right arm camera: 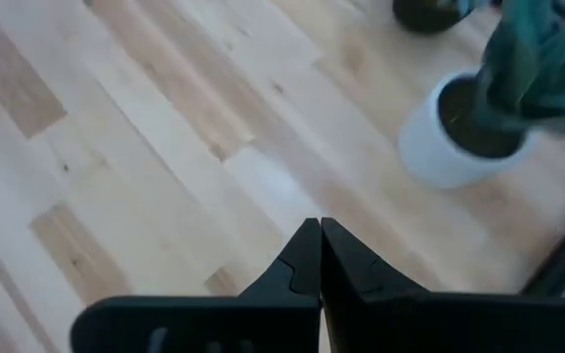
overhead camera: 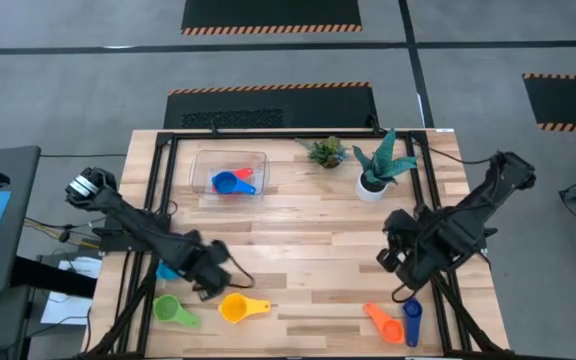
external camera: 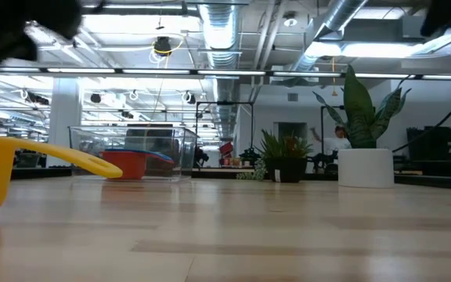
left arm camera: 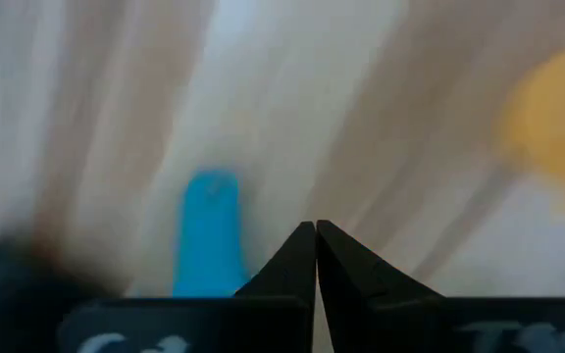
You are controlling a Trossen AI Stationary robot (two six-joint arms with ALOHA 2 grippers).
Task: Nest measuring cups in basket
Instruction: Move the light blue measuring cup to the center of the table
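the measuring cups look light, stiff and smooth, likely to skid on the wood, so the flat handle is the safest place to pinch. counted in the high view: two in the basket [overhead camera: 230, 160] at the far left of the counter [overhead camera: 308, 250], a blue cup [overhead camera: 226, 183] over a red cup [overhead camera: 244, 175]; five loose along the near edge, a light blue cup [overhead camera: 167, 270], green cup [overhead camera: 171, 309], yellow cup [overhead camera: 234, 308], orange cup [overhead camera: 386, 324] and dark blue cup [overhead camera: 412, 320]. the left gripper [overhead camera: 208, 276], closed and empty, sits low beside the light blue one. the right gripper [overhead camera: 398, 262], closed and empty, hangs above the near right
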